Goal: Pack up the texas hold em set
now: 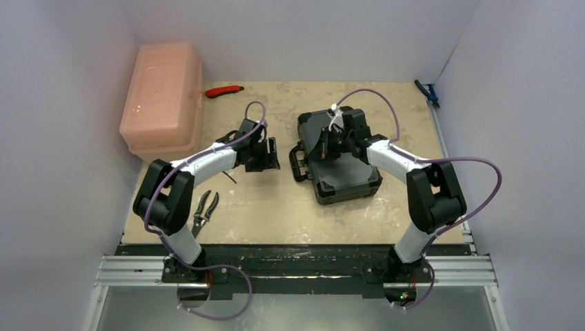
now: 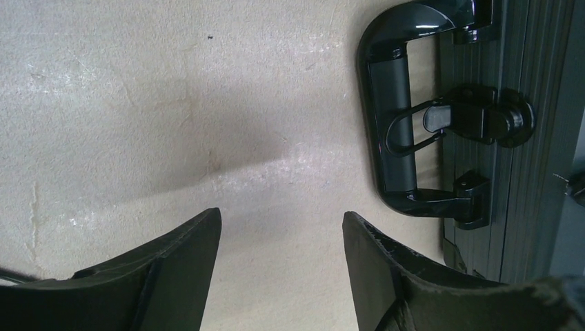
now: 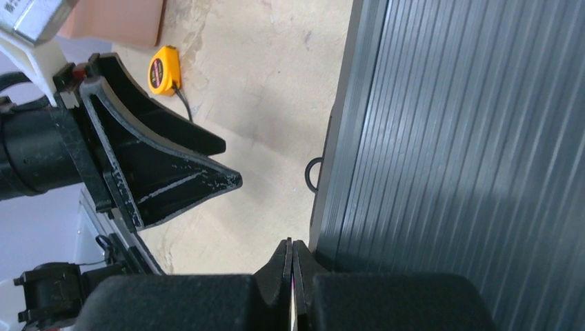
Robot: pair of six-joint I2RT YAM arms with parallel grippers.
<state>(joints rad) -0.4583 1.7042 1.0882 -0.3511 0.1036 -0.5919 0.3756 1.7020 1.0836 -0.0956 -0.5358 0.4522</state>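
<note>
The right gripper had its fingers pressed flat together at the edge of the ribbed lid of the black briefcase. The briefcase lay shut on the table, right of centre, so whatever it held was hidden. The left gripper hung with fingers apart over bare tabletop, just beside the case's handle and a latch. A yellow tape measure lay beyond it. The pink bin stood lidded at the far left, its contents unreadable. Pliers lay near the left arm.
</note>
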